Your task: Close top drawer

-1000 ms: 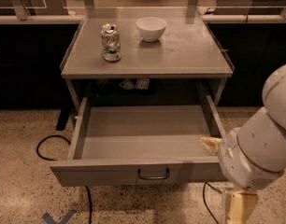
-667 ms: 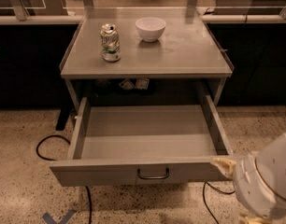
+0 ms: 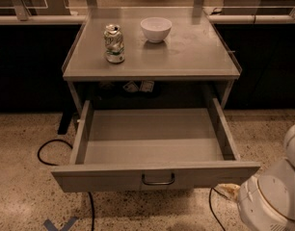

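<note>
The top drawer (image 3: 152,141) is a wide, shallow grey metal drawer pulled far out from under the grey table top (image 3: 191,57). It is empty inside. Its flat front panel faces me, with a small dark loop handle (image 3: 158,179) at its centre. The white rounded body of my arm (image 3: 275,198) shows, at the bottom right, just right of and below the drawer's front right corner. My gripper is partly in view, a beige fingertip showing just left of the white arm body. Nothing touches the handle.
A crushed drink can (image 3: 114,43) and a white bowl (image 3: 155,29) stand on the table top. A black cable (image 3: 45,146) loops on the speckled floor at left. Blue tape (image 3: 60,224) marks the floor at bottom left. Dark cabinets flank the table.
My arm has dropped down and to the right, from beside the drawer's right front corner to the frame's bottom right corner. The drawer, can and bowl have not moved.
</note>
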Tool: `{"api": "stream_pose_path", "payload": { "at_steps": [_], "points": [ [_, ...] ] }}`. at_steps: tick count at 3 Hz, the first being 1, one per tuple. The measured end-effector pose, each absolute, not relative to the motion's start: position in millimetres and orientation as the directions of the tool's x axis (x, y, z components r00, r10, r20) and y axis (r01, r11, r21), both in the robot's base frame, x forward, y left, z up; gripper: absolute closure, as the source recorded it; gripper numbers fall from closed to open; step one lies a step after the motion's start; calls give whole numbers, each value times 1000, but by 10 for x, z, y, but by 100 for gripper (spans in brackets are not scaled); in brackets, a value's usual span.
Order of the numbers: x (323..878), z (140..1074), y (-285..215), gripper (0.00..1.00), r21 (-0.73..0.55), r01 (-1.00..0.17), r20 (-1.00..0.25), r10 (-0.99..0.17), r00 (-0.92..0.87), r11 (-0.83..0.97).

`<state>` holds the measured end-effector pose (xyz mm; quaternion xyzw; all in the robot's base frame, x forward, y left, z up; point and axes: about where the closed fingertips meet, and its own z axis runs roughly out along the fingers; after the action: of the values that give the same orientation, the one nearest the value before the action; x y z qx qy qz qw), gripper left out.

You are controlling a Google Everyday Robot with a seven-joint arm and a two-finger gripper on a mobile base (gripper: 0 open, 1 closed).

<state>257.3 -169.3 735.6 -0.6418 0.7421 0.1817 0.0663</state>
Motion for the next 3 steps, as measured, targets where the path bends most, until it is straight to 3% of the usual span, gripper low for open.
{"api": "stream_pose_path", "payload": {
  "at_steps": [2,3],
  "points": [
    [3221,6894,-1563,0,296,-936,-411,-859,-304,190],
    [3218,6902,-1563,0,294,-937,-411,-860,-303,190]
  ]
}}
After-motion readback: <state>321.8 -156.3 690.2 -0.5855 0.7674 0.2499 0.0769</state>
